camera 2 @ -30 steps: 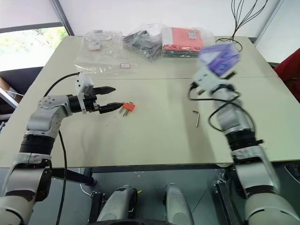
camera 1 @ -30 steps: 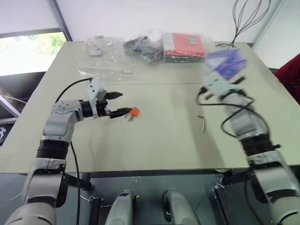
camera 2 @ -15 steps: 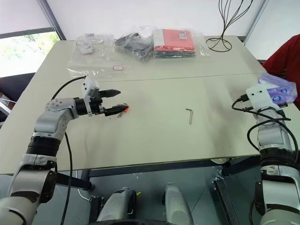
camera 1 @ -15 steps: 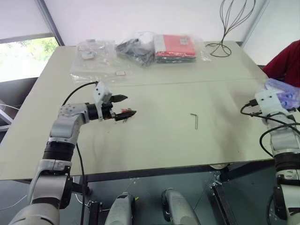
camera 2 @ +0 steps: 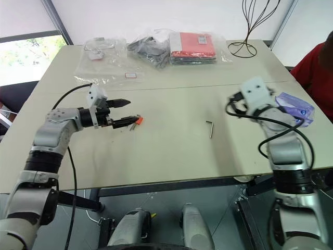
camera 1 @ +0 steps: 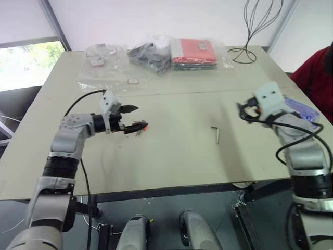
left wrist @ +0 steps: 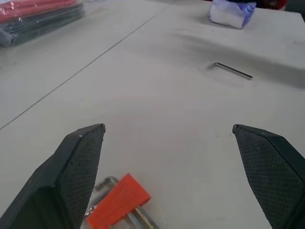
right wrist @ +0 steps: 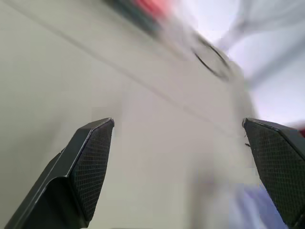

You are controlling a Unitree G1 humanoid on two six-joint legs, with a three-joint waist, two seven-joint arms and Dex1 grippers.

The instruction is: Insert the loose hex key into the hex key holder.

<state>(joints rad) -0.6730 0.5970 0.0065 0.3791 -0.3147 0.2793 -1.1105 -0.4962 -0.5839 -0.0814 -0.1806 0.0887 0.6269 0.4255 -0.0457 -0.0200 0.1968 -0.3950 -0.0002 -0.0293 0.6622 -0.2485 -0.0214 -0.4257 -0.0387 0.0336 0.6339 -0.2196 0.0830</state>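
The key (camera 2: 209,128) lies flat and untouched on the table (camera 2: 171,156), near the middle, its long leg running towards six o'clock and its short bend at the top turned towards nine. The holder (camera 2: 137,121) is seen well apart from it, at about nine o'clock, resting on the table with its short keys pointing away from the orange block.

The step in hand is judged to be the reach for the key: nothing is yet held, so the pick-up is not done and the insertion is not begun.

From the key, the right gripper (right wrist: 178,157) is placed at about two o'clock, raised above the table and near, with its jaws spread wide and nothing between them. A purple-white packet (camera 2: 294,106) lies on the table just beyond that arm, at three o'clock of the key.

The left gripper (camera 1: 136,117) is held at the holder, jaws fully apart and empty; in the left wrist view the orange block is seen low beside one finger (left wrist: 78,164), whether touching cannot be told.

Next, the right gripper would need to be lowered over the key's long leg, jaws lined across it, and closed; the rod is thin and flat on the table, so a slip is likely.
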